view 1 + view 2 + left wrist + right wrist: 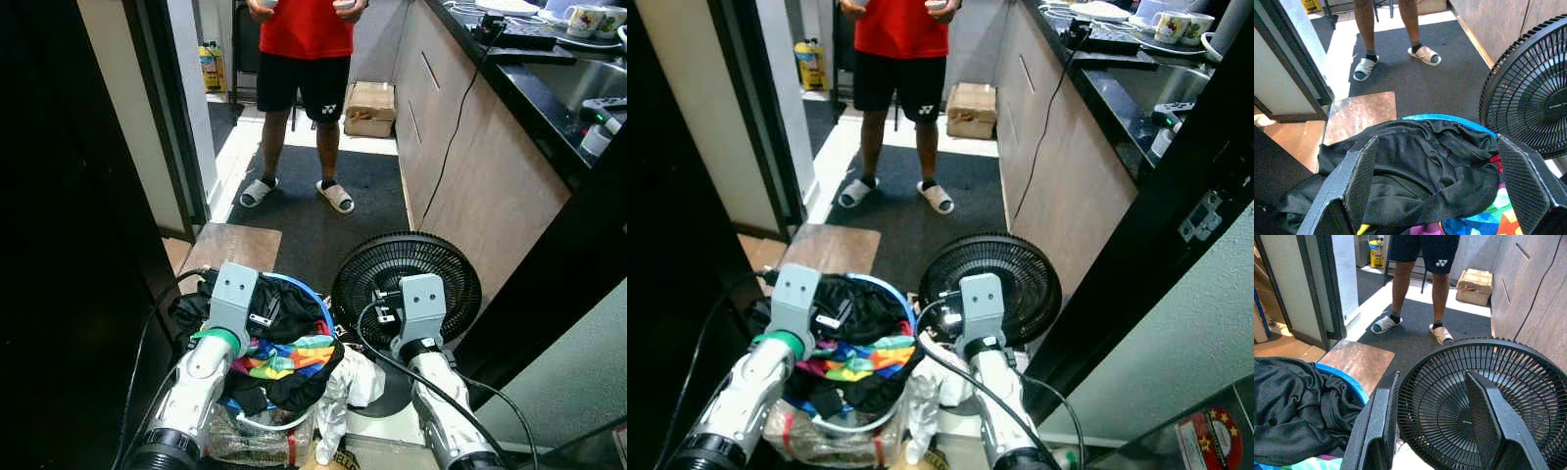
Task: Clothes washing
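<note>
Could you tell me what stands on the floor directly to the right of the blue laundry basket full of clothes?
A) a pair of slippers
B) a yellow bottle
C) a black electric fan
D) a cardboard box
C. The black electric fan stands right beside the blue laundry basket, under the right gripper, while the left gripper hangs open over the clothes.
</note>
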Motion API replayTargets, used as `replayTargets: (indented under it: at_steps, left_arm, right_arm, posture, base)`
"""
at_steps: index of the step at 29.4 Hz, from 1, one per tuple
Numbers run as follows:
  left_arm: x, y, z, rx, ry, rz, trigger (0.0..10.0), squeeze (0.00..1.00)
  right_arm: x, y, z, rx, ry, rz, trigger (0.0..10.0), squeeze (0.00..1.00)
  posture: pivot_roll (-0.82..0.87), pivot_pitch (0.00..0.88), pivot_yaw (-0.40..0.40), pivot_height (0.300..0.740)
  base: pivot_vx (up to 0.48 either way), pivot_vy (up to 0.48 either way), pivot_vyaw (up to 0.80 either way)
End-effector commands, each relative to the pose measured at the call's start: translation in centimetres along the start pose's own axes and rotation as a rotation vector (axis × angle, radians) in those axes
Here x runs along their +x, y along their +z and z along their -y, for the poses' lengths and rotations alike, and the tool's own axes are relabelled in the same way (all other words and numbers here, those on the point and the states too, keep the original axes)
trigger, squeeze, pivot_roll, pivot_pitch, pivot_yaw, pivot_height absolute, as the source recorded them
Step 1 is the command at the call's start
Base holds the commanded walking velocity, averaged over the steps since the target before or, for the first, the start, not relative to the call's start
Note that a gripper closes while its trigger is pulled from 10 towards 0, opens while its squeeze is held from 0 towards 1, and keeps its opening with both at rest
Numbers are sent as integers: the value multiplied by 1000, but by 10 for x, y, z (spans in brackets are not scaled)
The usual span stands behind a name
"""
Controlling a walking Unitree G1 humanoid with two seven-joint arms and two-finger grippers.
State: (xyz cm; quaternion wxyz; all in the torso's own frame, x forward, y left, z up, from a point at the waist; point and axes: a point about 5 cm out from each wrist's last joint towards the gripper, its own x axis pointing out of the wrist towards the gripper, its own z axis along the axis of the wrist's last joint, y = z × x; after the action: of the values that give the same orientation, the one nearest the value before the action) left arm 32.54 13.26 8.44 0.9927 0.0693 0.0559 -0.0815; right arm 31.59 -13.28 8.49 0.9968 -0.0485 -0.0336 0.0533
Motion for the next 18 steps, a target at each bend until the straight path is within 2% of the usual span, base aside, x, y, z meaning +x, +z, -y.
replayTargets:
  at_steps: [1, 18]
  left_arm:
    - [-1, -4, 0, 7, -2, -14, 10000, 0]
    - [-1, -4, 0, 7, 0, -15, 10000, 0]
  right_arm:
    - [-1, -1, 0, 1, 2, -1, 10000, 0]
    - [-1, -1, 0, 1, 4, 0, 10000, 0]
  posture:
    - [33, 0, 28, 740]
    - [33, 0, 28, 740]
  base:
    - [0, 0, 0]
    - [0, 0, 0]
